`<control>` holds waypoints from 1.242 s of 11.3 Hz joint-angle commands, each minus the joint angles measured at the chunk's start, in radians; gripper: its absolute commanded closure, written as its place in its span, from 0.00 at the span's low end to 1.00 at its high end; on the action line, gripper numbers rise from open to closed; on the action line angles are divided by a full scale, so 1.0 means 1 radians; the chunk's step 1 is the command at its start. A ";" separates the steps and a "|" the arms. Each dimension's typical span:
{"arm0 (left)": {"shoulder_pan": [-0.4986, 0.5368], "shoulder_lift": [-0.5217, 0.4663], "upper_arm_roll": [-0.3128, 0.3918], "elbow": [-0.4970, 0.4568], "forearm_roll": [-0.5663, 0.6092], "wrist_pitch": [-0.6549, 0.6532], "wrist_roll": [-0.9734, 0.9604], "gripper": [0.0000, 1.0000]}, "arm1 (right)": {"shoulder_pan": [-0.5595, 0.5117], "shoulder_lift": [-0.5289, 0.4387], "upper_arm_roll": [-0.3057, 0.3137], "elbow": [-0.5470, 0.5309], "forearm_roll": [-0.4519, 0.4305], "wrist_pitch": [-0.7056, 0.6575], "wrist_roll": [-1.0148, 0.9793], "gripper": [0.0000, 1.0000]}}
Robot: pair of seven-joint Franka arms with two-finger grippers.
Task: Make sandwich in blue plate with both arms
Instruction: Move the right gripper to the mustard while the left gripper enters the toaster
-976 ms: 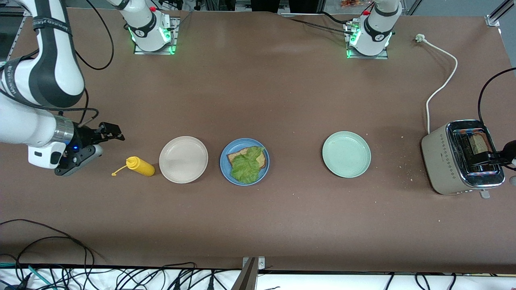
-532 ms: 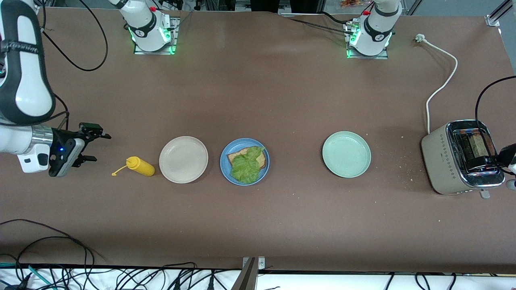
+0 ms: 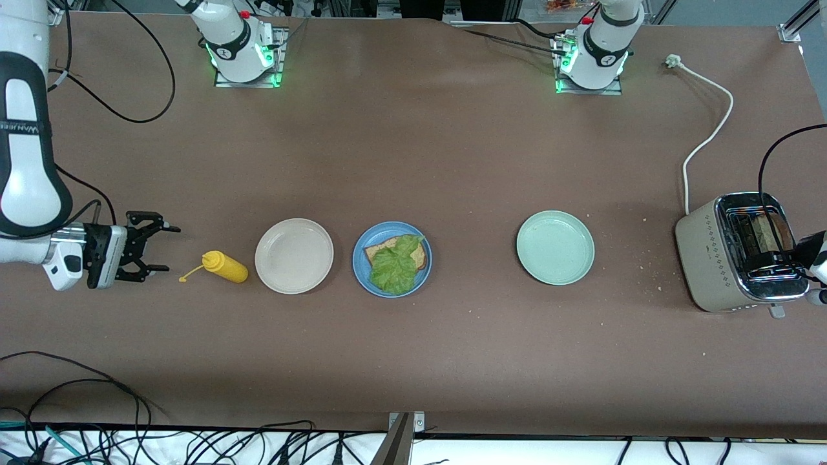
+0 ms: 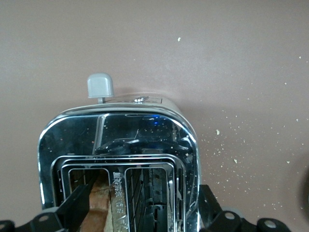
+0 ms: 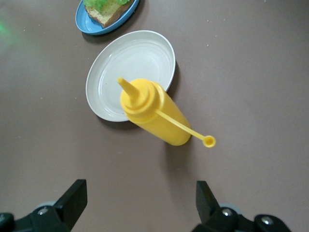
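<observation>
Blue plate [image 3: 392,259] bearing lettuce-topped bread [image 3: 396,261]

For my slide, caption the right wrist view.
Open right gripper above a yellow squeeze bottle beside the beige plate.

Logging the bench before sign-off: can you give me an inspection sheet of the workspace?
Surface: brown table, crumbs near the toaster.
Job's things: blue plate holds a bread slice under lettuce; second slice sits in a toaster slot.
Clutter: yellow squeeze bottle lying beside beige plate; pale green plate.
Grippers: left gripper open over the toaster; right gripper open beside the bottle.
Cables: white toaster cord, unplugged; black cables at the table's near edge.
Surroundings: two other white robot arms at the table's far edge.
</observation>
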 commanded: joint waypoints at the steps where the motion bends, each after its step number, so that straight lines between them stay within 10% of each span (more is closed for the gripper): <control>1: 0.021 -0.010 -0.004 0.005 0.081 -0.065 0.008 0.00 | -0.072 0.146 0.011 0.100 0.099 -0.041 -0.221 0.00; 5: 0.021 -0.024 -0.002 0.002 0.088 -0.189 0.009 0.02 | -0.095 0.254 0.014 0.105 0.258 -0.036 -0.434 0.00; 6: 0.020 -0.024 -0.006 0.004 0.086 -0.215 0.008 0.15 | -0.090 0.268 0.019 0.105 0.295 -0.035 -0.458 0.00; 9: 0.018 -0.033 -0.007 0.007 0.089 -0.281 0.009 0.97 | -0.080 0.291 0.080 0.110 0.334 0.006 -0.479 0.00; 14: 0.018 -0.076 -0.015 0.031 0.089 -0.287 0.028 1.00 | -0.053 0.295 0.100 0.110 0.334 0.063 -0.498 0.00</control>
